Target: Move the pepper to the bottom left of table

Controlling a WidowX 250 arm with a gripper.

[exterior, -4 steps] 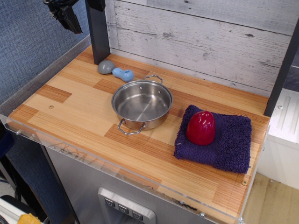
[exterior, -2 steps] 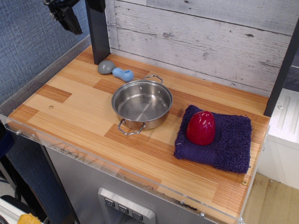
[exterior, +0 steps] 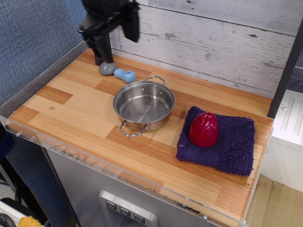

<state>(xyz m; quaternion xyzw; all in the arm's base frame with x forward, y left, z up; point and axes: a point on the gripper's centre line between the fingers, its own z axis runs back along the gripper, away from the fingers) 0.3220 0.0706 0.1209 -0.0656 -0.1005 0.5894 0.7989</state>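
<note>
Hard to see: my gripper (exterior: 118, 28) sits at the top of the view, above the far left corner of the table (exterior: 80, 111), and its upper part is cut off by the frame edge. It reads as a dark mass with two prongs hanging down, one thick and one short; I cannot tell whether the claw is spread or pressed together.
Hidden: the thick prong covers part of the grey end of the blue-grey toy (exterior: 117, 72), and a dark post behind blends into it, so I cannot separate the two.
Cut off: a white unit (exterior: 286, 137) right of the table runs out of frame, as does a dark upright (exterior: 286, 71) at the table's right rear.
Pepper: one, dark red and glossy, standing on the towel (exterior: 232, 142), to the right of the pot (exterior: 143, 105) and well apart from it; nothing touches it from above.
Towel: one, purple, lying flat near the table's right edge.
Pot: one, steel, two handles, empty as far as I see, near the table's middle.
Toy: one, just behind the pot's far left side, apart from it.
Under the table: three buttons on a panel (exterior: 125, 211) of the grey cabinet, too small for me to read.
</note>
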